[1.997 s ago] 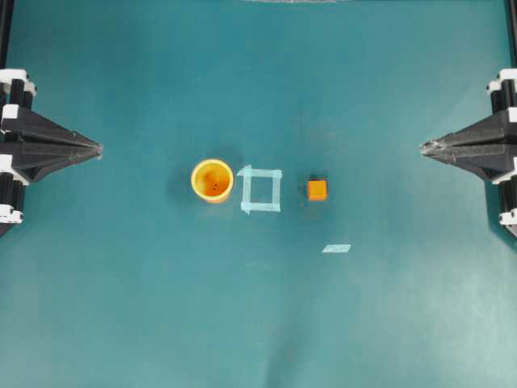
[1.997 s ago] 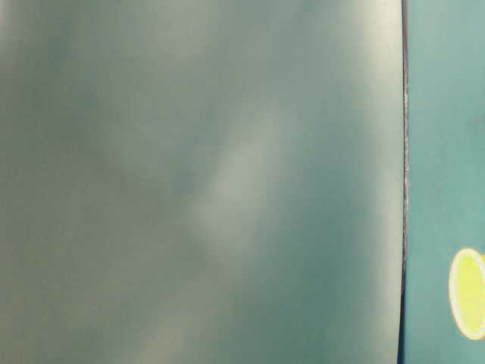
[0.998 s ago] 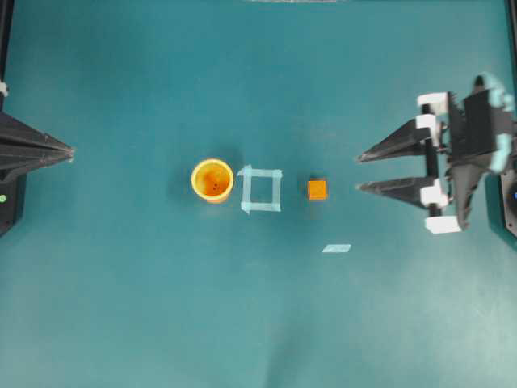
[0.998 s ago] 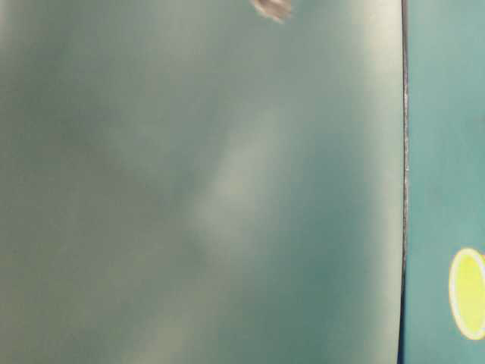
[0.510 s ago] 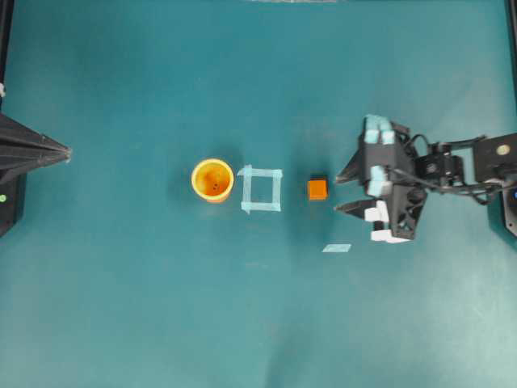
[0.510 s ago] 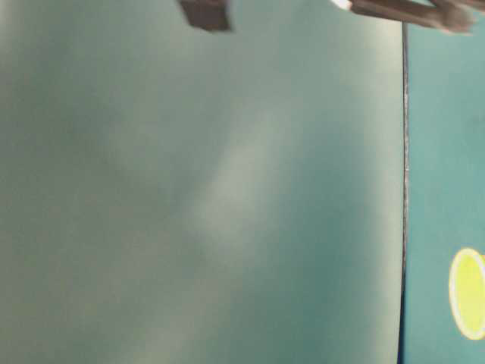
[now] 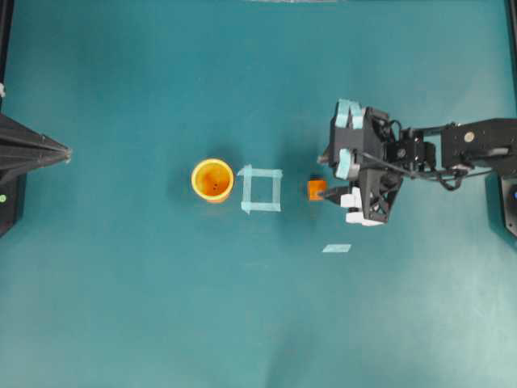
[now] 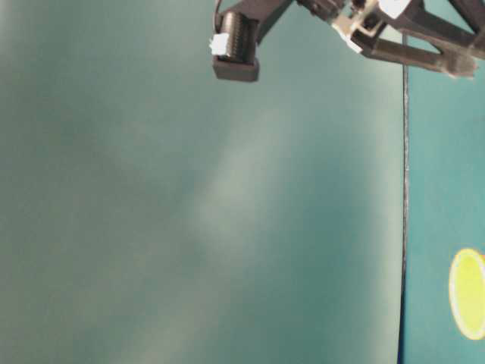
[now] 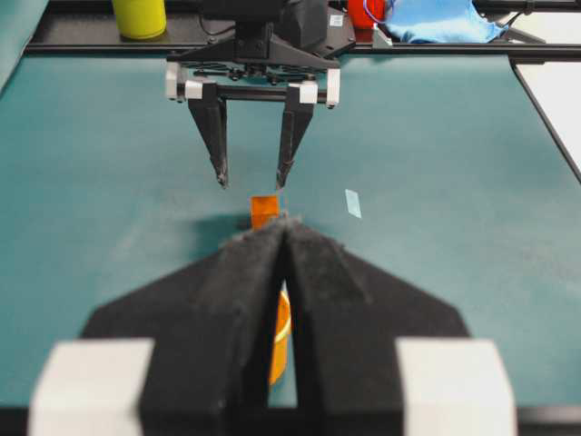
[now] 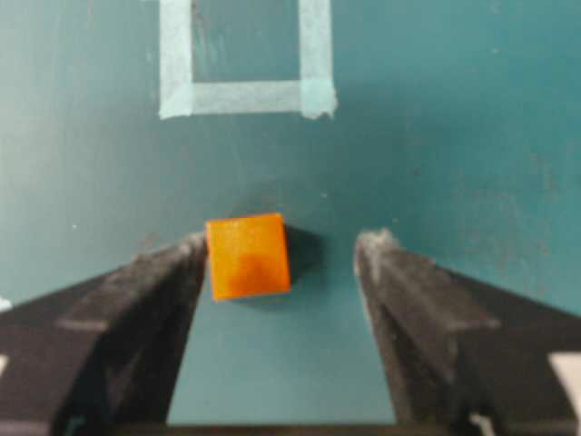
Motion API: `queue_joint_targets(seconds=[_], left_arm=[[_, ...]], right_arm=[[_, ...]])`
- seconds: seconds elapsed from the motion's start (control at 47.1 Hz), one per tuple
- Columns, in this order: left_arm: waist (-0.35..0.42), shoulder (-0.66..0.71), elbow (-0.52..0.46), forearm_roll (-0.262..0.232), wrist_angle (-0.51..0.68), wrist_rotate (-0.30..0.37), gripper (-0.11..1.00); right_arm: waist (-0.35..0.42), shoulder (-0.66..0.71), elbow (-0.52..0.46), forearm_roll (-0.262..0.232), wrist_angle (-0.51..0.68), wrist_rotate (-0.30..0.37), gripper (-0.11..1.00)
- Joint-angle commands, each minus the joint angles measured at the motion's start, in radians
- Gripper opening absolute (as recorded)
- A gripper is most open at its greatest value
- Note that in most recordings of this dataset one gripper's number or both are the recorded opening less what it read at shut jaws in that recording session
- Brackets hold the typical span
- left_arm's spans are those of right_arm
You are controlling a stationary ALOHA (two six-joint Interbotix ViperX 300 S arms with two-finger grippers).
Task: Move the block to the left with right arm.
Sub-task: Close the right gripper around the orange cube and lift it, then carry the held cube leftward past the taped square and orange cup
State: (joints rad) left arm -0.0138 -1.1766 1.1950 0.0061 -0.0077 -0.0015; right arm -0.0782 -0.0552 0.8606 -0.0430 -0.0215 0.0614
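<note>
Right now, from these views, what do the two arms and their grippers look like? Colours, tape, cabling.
The right arm is long, black, with loose black cables near the wrist. Its right gripper has black tapering fingers, white blocks on the crossbar and pale teal tape patches on the body. The left gripper is black too, rough-textured wedge fingers with white blocks at their bases.

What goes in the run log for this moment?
right gripper: open, straddling block | block: on table, right of tape square | left gripper: shut, parked
</note>
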Motion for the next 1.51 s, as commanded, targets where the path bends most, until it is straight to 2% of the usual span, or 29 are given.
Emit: queue_joint_targets(seconds=[0.0, 0.34, 0.637, 0.765, 0.892, 0.956, 1.126, 1.317, 1.487], left_arm=[[-0.002, 0.006, -0.008, 0.003, -0.005, -0.002, 0.00], [-0.002, -0.008, -0.009, 0.003, 0.025, -0.002, 0.00], [-0.002, -0.133, -0.009, 0.003, 0.127, -0.002, 0.00], [-0.003, -0.202, 0.002, 0.003, 0.183, -0.008, 0.00], [-0.002, -0.256, 0.006, 0.003, 0.225, -0.011, 0.00], [-0.002, -0.273, 0.005, 0.003, 0.244, -0.011, 0.00], [-0.002, -0.298, -0.005, 0.003, 0.287, -0.012, 0.00], [-0.002, -0.313, -0.008, 0.003, 0.313, -0.012, 0.00], [-0.002, -0.316, -0.008, 0.003, 0.314, -0.011, 0.00]], right_arm=[[0.006, 0.005, -0.026, 0.000, 0.002, 0.002, 0.66], [0.017, 0.064, -0.046, 0.000, 0.012, 0.003, 0.66], [0.025, 0.083, -0.043, 0.002, 0.017, 0.003, 0.63], [0.025, 0.084, -0.046, 0.002, 0.017, 0.002, 0.55], [0.025, 0.081, -0.044, 0.002, 0.021, 0.005, 0.39], [0.025, 0.072, -0.049, 0.003, 0.035, 0.006, 0.39], [0.032, -0.029, -0.121, 0.003, 0.172, 0.003, 0.39], [0.041, -0.129, -0.267, 0.003, 0.351, 0.003, 0.39], [0.043, -0.109, -0.420, -0.002, 0.368, -0.005, 0.39]])
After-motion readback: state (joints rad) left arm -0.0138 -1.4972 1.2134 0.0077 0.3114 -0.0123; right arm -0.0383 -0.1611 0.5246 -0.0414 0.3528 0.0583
